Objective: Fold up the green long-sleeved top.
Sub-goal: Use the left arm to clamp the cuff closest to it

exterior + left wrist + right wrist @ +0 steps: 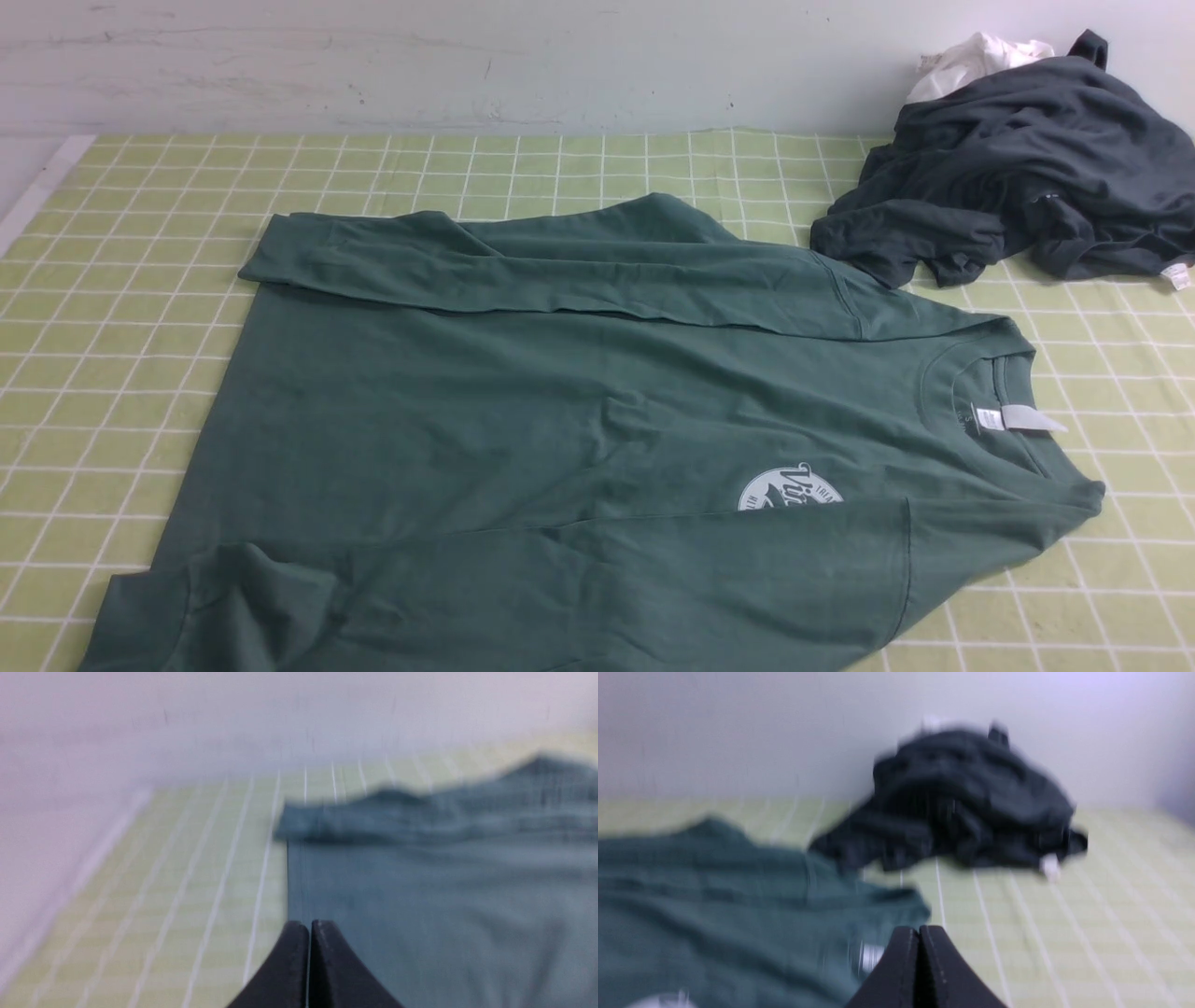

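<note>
Left gripper [309,926]: jaws are being held pressed together, nothing gripped, tips well above the table, short of the green long-sleeved top [560,420]. Right gripper [919,931]: jaws likewise pressed together, empty, near the collar end. Neither is touching the fabric. Neither arm is being caught in the front view, and both wrist views are being blurred. The top is lying flat on the checked yellow-green cover [140,327], neck to the robot's right, both sleeves folded across the body. The chest logo [789,490] is being half covered by the near sleeve, and the near edge is being cut off by the frame. Further back on the right, a dark grey garment [1027,187] is heaped just beside the shoulder. A white cloth [971,61] is being partly hidden behind it, against the pale wall [467,65].
</note>
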Controlling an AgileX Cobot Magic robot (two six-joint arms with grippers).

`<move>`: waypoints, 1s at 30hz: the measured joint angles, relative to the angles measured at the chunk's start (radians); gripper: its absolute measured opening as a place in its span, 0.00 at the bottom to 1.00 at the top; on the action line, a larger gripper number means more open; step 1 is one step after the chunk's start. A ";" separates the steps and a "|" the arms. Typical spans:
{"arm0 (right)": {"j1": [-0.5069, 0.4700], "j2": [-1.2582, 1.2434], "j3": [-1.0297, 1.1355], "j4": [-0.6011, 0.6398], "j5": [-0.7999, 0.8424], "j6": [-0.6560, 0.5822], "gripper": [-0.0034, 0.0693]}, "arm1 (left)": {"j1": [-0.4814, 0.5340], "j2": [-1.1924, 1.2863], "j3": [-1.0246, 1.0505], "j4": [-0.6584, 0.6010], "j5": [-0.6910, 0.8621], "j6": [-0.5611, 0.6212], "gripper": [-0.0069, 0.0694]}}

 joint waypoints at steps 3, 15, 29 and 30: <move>0.000 0.000 0.000 0.000 -0.318 0.027 0.03 | 0.000 0.000 0.000 0.000 -0.324 0.004 0.09; 0.000 0.000 -0.035 0.026 -0.681 0.217 0.03 | 0.000 0.000 -0.098 0.012 -0.793 -0.272 0.09; 0.006 0.489 -0.442 -0.254 0.032 0.176 0.03 | 0.000 0.483 -0.531 0.190 0.219 -0.348 0.09; 0.015 0.532 -0.442 -0.246 0.083 0.189 0.03 | 0.000 0.508 -0.530 0.190 0.228 -0.352 0.09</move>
